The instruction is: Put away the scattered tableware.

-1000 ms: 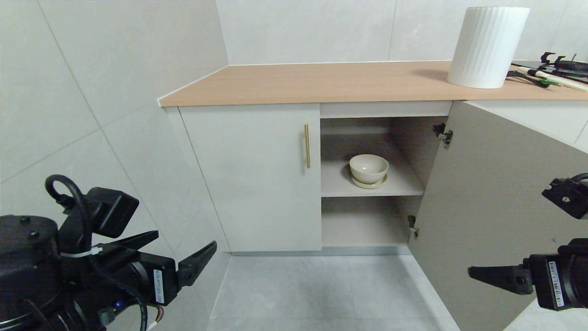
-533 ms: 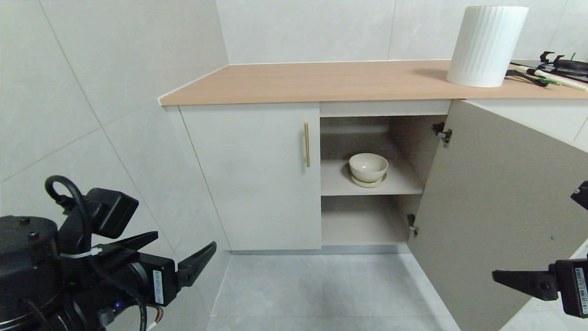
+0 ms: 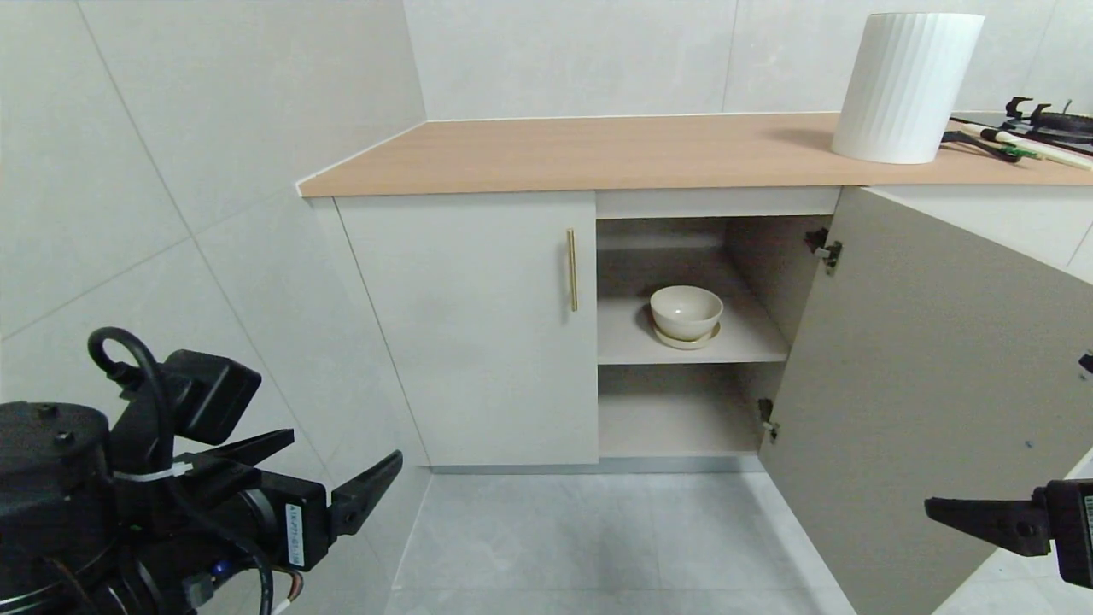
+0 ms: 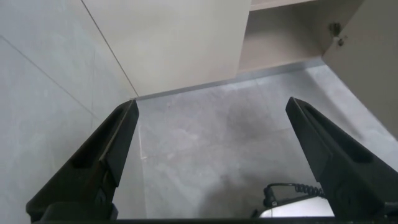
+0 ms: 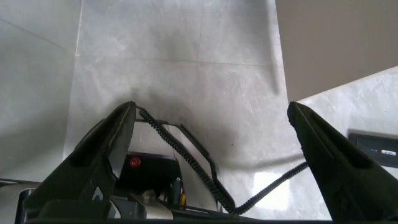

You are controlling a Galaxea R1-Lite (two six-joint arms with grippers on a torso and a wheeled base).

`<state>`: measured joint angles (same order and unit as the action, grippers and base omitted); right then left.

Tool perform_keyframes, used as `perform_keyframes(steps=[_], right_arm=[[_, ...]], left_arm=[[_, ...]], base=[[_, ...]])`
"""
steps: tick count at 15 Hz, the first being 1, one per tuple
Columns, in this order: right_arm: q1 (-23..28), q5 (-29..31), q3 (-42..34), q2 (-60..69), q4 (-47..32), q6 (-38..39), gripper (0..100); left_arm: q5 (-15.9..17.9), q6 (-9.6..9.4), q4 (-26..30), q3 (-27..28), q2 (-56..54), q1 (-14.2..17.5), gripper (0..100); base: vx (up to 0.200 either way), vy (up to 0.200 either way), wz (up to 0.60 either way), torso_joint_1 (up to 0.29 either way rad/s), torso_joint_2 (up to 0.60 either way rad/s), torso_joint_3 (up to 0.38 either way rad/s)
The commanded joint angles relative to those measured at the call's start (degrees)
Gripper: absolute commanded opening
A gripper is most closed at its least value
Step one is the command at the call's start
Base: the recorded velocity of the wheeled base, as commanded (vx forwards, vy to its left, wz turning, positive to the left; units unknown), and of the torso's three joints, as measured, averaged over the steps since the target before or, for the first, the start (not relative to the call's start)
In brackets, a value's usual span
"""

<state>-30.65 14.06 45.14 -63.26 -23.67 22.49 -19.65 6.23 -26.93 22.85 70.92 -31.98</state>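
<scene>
Cream bowl [image 3: 686, 312] seated on a saucer [image 3: 686, 342] on the cabinet's upper shelf [image 3: 747, 346]. The right door [image 3: 922, 384] is swung open and the left door [image 3: 478, 333] is closed. A ribbed white cylinder [image 3: 907, 85] stands on the countertop [image 3: 598, 149]. Left gripper [image 4: 210, 106] and right gripper [image 5: 211, 109]: fingers wide apart, empty.

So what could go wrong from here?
1. The right gripper hangs near the open cabinet door; a careless swing could knock it.
2. The bowl sits stacked on a plate on the shelf; a door bump or slam might jostle it.
</scene>
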Motion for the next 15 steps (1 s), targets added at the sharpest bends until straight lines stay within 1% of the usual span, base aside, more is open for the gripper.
perform_keyframes(steps=[1, 7, 8, 9, 10, 12, 14, 15], right_arm=[[0.0, 0.0, 0.0, -0.2, 0.0, 0.0, 100], [1.1, 1.3, 0.0, -0.4, -0.1, 0.0, 100], [1.2, 1.3, 0.6, -0.2, -2.3, -0.1, 100], [1.2, 1.3, 2.9, -0.5, -6.8, 0.0, 100], [1.3, 1.3, 5.0, -0.7, -11.0, 0.4, 100], [4.3, 1.4, 6.0, -0.9, -12.2, 0.3, 100], [10.0, 1.9, 6.9, -1.9, -12.2, -0.2, 100], [14.4, 2.7, 7.3, -2.8, -12.2, -1.6, 100]], left_arm=[[0.0, 0.01, -0.1, 0.0, 0.1, 0.0, 100], [0.0, 0.01, 0.0, -0.1, 0.2, 0.0, 100], [0.0, 0.01, 0.0, -0.1, 0.3, 0.0, 100], [0.1, 0.01, 0.0, -0.2, 0.3, 0.0, 100], [0.1, 0.01, 0.0, -0.2, 0.3, 0.0, 100], [0.1, 0.01, 0.0, -0.2, 0.3, 0.0, 100], [0.1, 0.01, 0.0, -0.2, 0.2, 0.0, 100], [0.1, 0.01, -0.1, -0.2, 0.1, 0.0, 100]], base=[[0.000, -0.200, 0.00, -0.002, 0.00, 0.002], [0.000, -0.200, 0.00, 0.003, 0.00, 0.003], [0.000, -0.200, 0.00, 0.002, 0.00, 0.002], [0.000, -0.200, 0.00, -0.002, 0.00, -0.007], [0.000, 0.000, 0.00, 0.000, 0.00, 0.000], [0.000, 0.000, 0.00, 0.000, 0.00, 0.000], [0.000, 0.000, 0.00, 0.000, 0.00, 0.000], [0.000, 0.000, 0.00, 0.000, 0.00, 0.000]])
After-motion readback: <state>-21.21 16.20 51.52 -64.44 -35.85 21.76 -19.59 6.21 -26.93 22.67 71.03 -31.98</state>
